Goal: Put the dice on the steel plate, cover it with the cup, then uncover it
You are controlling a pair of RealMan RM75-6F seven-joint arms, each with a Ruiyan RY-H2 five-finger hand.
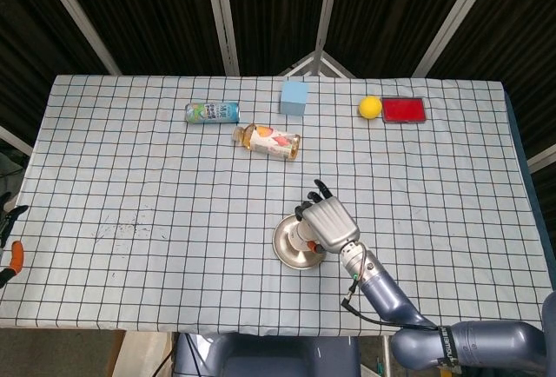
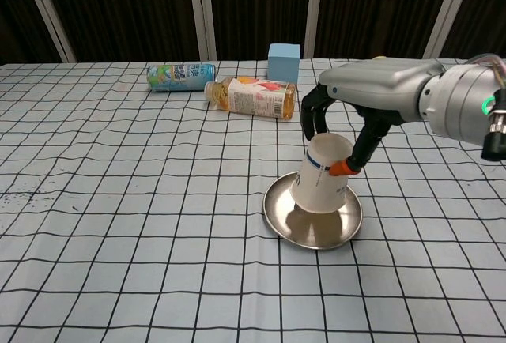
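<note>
A white paper cup (image 2: 320, 175) stands mouth down and slightly tilted on the round steel plate (image 2: 314, 231), near the plate's left half. My right hand (image 2: 348, 118) grips the cup from above, fingers wrapped around its upturned base. From the head view the right hand (image 1: 324, 224) covers most of the cup (image 1: 301, 236) over the plate (image 1: 291, 255). The dice is hidden from both views. My left hand is at the left edge of the head view.
A juice bottle (image 2: 251, 96) and a can (image 2: 180, 75) lie on their sides behind the plate, with a light blue cube (image 2: 284, 61) further back. A yellow ball (image 1: 371, 107) and a red tray (image 1: 403, 109) sit at the far right.
</note>
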